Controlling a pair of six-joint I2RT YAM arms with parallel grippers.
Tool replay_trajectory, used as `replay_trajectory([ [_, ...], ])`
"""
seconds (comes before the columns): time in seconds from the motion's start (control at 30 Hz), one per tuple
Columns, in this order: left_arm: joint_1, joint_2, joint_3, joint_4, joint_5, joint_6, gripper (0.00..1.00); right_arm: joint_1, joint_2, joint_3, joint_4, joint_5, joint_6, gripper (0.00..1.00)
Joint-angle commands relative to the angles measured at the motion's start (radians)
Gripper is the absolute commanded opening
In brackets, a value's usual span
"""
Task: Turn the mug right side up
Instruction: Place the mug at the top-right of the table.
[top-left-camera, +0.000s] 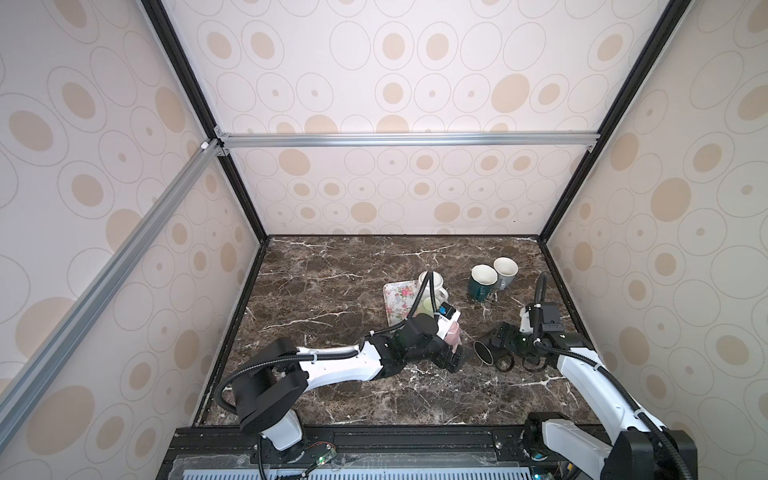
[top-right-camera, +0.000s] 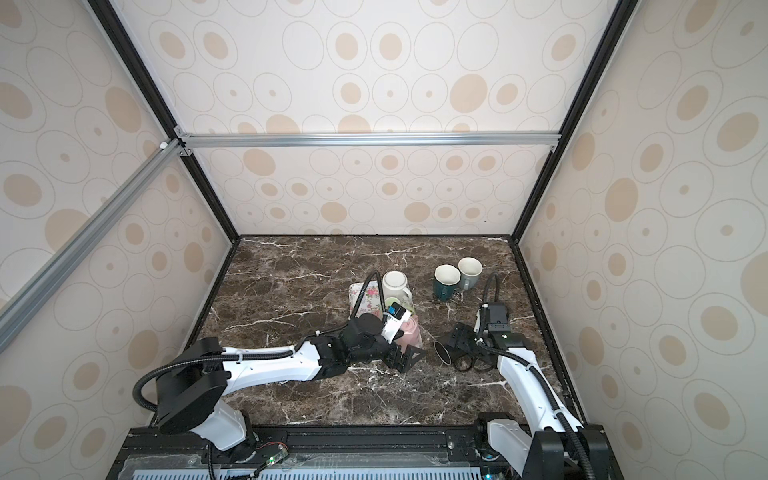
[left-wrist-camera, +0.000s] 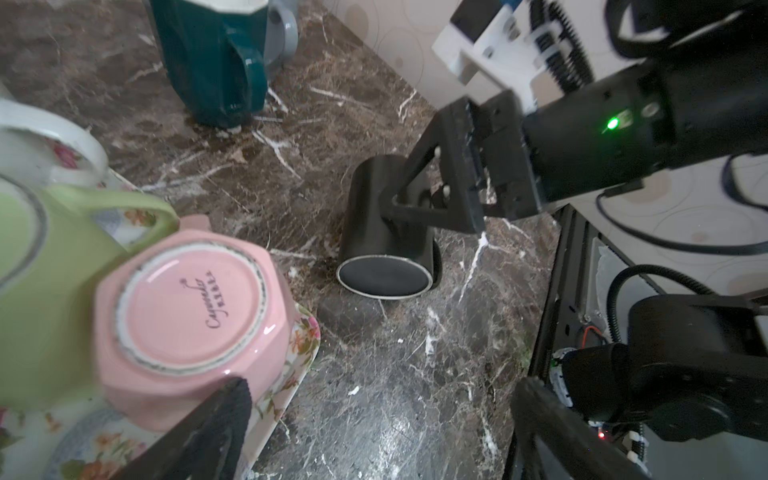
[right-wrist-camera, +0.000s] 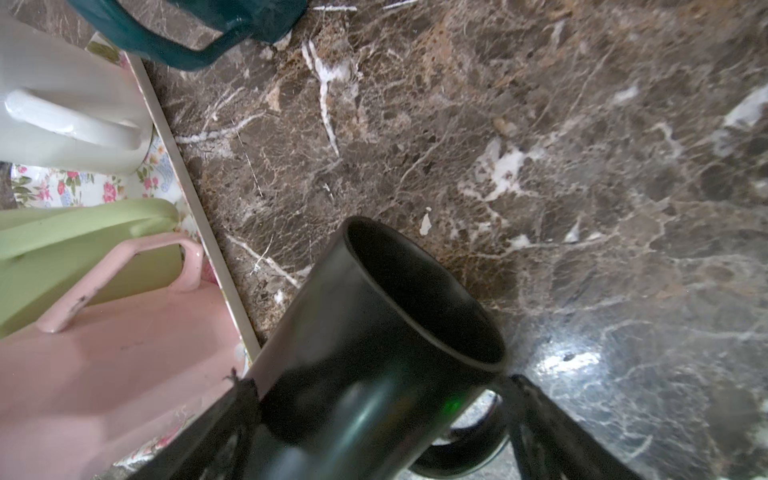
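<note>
While empty black mug (right-wrist-camera: 374, 332) is held sideways in right hand (right-wrist-camera: 382, 386) | left hand (left-wrist-camera: 380, 386) open | tray (right-wrist-camera: 195, 208): three mugs (right-wrist-camera: 104, 353)

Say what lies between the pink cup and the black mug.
Tray corner, then bare table up to the black mug; the left wrist view shows it.

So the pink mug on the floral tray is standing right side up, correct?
Not right side up. The pink mug on the floral tray stands upside down: the left wrist view shows its base facing up, with the printed maker's mark on it.
</note>
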Motion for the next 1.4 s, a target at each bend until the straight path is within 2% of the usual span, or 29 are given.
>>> replay_trajectory([
  [0.0, -0.023, 0.051, 0.068, 0.014, -0.026, 0.014, 0.98, -0.005, -0.011, -0.038, 0.065, 0.038, 0.067, 0.93],
  [0.1, -0.024, 0.122, 0.129, -0.007, 0.007, 0.026, 0.98, -0.005, -0.028, -0.065, 0.110, 0.032, 0.106, 0.93],
  [0.33, -0.024, 0.238, 0.255, -0.085, -0.004, 0.039, 0.98, -0.006, -0.057, -0.075, 0.116, 0.037, 0.177, 0.93],
  [0.73, -0.021, 0.397, 0.478, -0.257, -0.054, 0.081, 0.98, -0.006, -0.085, -0.075, 0.110, 0.107, 0.188, 0.92],
  [1.37, 0.031, 0.489, 0.648, -0.409, -0.165, 0.194, 0.98, -0.008, -0.106, -0.047, 0.061, 0.092, 0.149, 0.88],
])
